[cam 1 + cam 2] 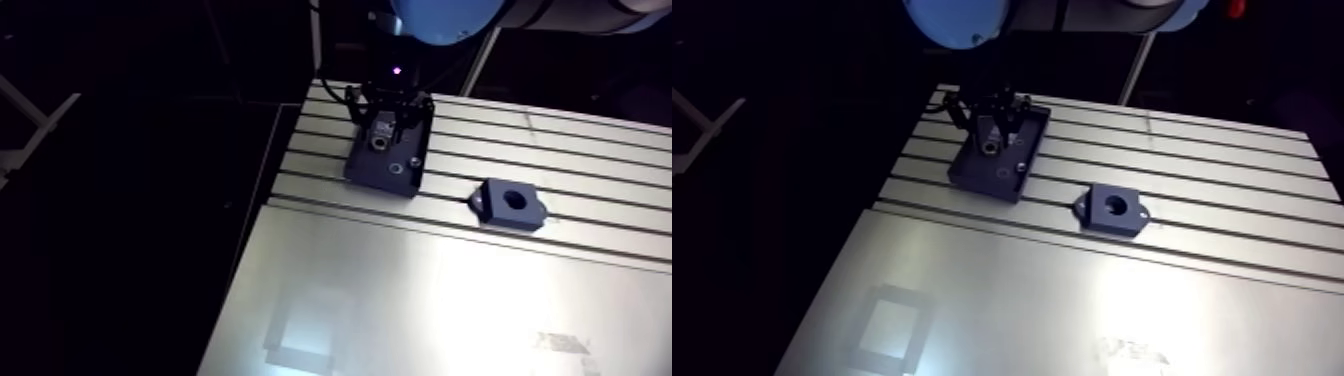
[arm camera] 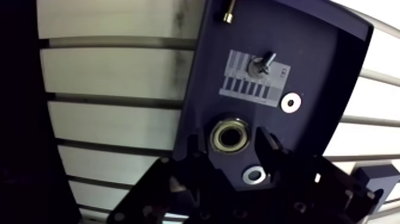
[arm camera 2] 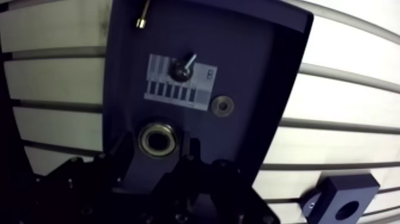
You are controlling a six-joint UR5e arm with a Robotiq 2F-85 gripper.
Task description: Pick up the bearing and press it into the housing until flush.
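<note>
Slotted table [image 1: 600, 150] with tray [image 1: 375, 172], housing [image 1: 500, 212]

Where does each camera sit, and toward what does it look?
Arm view: on the arm's upper link, looking down at the table; wrist and gripper hang over the tray.
Wrist view: on the wrist, looking down past the open fingers, which flank the bearing.
Both show the tray and the housing.

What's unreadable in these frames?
- housing: wrist view, cut off by the edge; its bore bottom is dark in the arm view.
- label on the tray: print blurred, and the screw lies over it.
- tray's near end: wrist view, hidden under the gripper.
</note>
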